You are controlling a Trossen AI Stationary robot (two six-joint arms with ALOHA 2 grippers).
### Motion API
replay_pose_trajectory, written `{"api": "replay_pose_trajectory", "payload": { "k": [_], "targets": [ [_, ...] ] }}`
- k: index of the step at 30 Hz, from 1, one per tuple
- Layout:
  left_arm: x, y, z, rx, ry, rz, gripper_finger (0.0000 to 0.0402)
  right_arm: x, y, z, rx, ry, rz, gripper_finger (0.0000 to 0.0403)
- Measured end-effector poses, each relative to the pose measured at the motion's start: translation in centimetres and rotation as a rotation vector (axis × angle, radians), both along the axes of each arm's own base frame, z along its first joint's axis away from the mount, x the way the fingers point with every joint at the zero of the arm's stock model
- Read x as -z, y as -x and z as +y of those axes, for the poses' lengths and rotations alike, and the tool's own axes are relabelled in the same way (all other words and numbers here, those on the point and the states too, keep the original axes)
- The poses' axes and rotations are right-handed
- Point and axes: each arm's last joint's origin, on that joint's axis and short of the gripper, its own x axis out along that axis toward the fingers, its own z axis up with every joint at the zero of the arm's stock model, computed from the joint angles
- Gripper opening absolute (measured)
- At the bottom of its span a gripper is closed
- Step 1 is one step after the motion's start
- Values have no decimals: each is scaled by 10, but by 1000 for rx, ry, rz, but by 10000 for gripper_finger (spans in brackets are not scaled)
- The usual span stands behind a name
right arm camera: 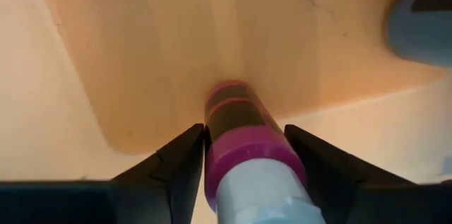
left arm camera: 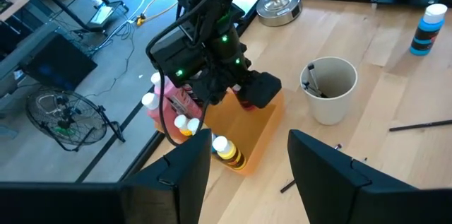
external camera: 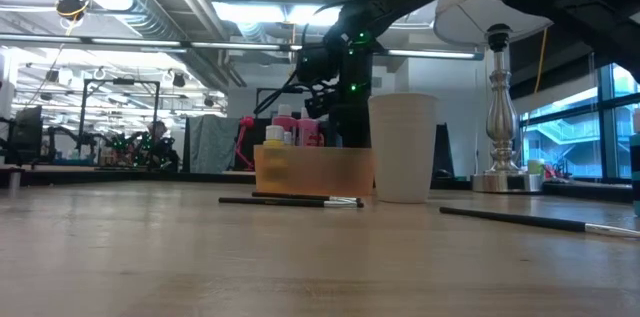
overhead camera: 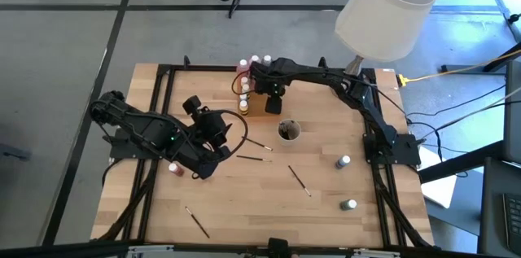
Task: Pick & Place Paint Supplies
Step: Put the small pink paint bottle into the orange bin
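The right gripper (overhead camera: pixel 273 102) reaches down into the orange tray (left arm camera: pixel 263 121) at the far side of the desk (overhead camera: pixel 244 201). A pink bottle (right arm camera: pixel 244 136) sits between its jaws, touching the tray; whether they pinch it cannot be told. The left gripper (left arm camera: pixel 244 171) hovers over the desk's left part, jaws spread and holding nothing. Paintbrushes (overhead camera: pixel 299 180) and 3 bottles (overhead camera: pixel 343 162) lie scattered on the desk near the cup (overhead camera: pixel 288 132).

A robotics lab: exposed ceiling ducts (external camera: pixel 130 7), other robot rigs (external camera: pixel 100 137), a wooden workbench (overhead camera: pixel 326 201).
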Motion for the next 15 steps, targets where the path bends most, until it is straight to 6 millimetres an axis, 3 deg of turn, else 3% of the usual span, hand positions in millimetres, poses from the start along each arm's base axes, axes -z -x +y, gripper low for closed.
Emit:
{"api": "replay_pose_trajectory", "payload": {
  "k": [15],
  "targets": [
    [0, 0, 0, 3, 6, 3, 184, -1, 0, 0, -11, 5, 0, 204]
  ]
}}
